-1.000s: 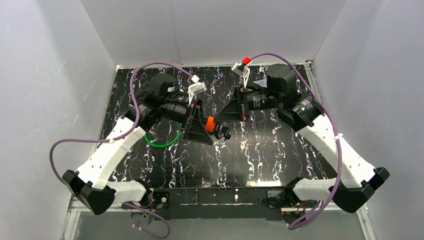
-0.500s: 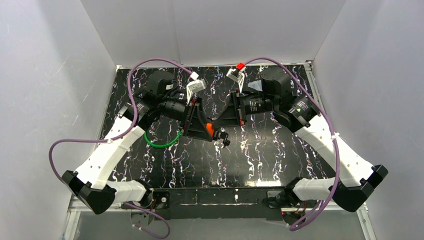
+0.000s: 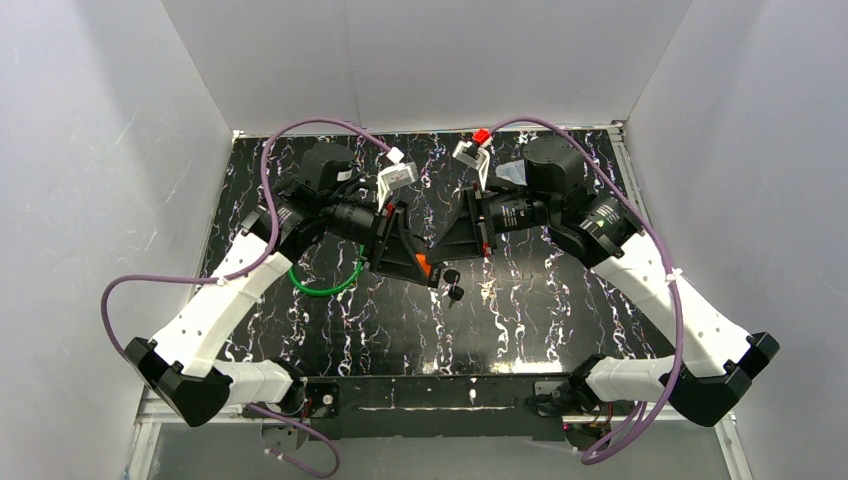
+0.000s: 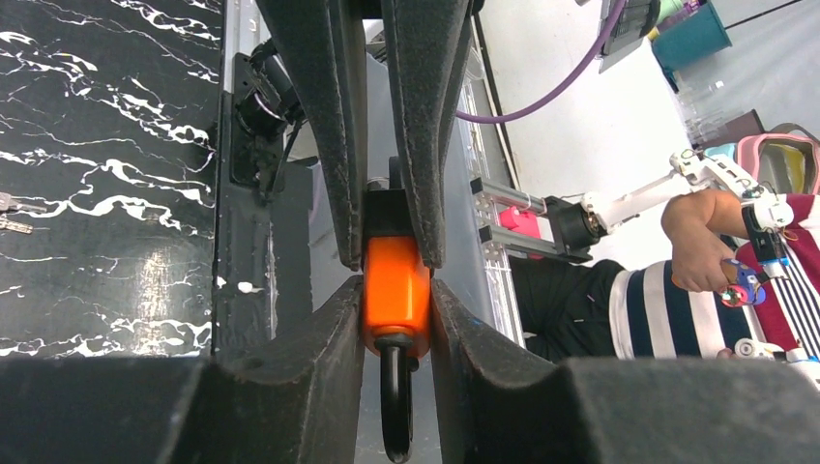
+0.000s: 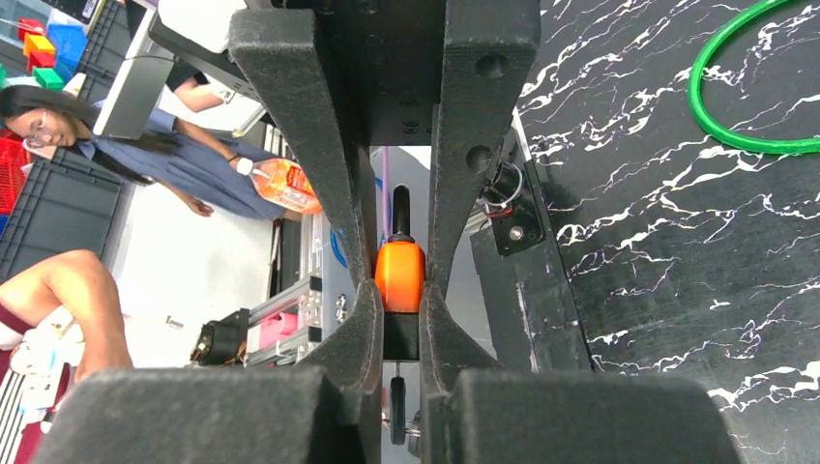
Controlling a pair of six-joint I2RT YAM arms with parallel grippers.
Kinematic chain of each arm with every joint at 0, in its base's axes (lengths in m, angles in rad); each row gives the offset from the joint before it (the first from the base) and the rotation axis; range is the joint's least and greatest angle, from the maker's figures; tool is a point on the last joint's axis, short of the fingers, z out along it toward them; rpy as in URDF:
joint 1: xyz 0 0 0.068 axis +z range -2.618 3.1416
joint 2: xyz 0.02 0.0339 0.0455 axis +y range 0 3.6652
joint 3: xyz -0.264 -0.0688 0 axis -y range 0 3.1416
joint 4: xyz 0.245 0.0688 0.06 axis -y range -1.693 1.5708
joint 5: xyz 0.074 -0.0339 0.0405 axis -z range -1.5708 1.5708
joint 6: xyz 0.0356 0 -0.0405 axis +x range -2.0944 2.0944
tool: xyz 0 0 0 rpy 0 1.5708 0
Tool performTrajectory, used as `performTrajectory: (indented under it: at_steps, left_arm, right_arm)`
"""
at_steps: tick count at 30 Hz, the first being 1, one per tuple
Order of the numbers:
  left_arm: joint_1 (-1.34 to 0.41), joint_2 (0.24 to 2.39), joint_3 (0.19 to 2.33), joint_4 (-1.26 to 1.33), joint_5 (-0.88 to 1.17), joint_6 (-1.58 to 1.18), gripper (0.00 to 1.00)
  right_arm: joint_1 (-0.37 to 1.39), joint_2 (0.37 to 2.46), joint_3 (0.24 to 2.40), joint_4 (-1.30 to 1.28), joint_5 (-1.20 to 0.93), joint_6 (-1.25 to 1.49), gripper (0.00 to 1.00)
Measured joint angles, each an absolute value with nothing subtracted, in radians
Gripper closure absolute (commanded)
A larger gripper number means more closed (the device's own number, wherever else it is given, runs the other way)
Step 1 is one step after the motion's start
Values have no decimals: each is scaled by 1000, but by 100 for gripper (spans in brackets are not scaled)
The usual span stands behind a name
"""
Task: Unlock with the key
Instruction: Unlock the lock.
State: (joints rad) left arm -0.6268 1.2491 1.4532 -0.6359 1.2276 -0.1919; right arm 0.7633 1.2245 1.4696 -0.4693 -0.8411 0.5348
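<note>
Sharing one orange padlock (image 4: 392,280), left gripper (image 4: 395,290) and right gripper (image 5: 398,295) clamp it.

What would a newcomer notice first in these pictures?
An orange padlock held over mid-table, with the left gripper and right gripper both clamped on it from opposite sides. Then a green loop lying on the black marbled table just left of them.

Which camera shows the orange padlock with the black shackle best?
The left wrist view: the orange padlock sits large and centred, its body and black shackle both clear. The right wrist view shows the orange padlock smaller, in a narrow gap. In the top view the orange padlock is only a tiny sliver.
</note>
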Motion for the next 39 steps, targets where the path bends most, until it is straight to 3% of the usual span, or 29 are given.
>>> performTrajectory:
  at_steps: [4, 8, 10, 14, 16, 27, 39]
  left_arm:
    - [-631, 1252, 1453, -637, 1235, -194, 99]
    - [-631, 1252, 1453, -639, 1234, -194, 100]
    - [-631, 1251, 1453, -640, 1233, -193, 100]
    - [-631, 1240, 1445, -636, 1214, -184, 100]
    - [-637, 1233, 1441, -639, 1216, -179, 100]
    - [-651, 1205, 1441, -681, 1223, -121, 100]
    - [-651, 1204, 1454, -745, 1175, 18, 100]
  right_arm:
    - [764, 1228, 1470, -469, -851, 539, 99]
    - [763, 1231, 1470, -467, -855, 542, 98]
    - [763, 1232, 1470, -468, -853, 543, 84]
    - [767, 1235, 1479, -470, -835, 548, 38]
    - [767, 1235, 1483, -457, -799, 547, 31]
    - [730, 1187, 1465, -434, -701, 532, 20]
    - [706, 930, 1159, -381, -575, 496, 16]
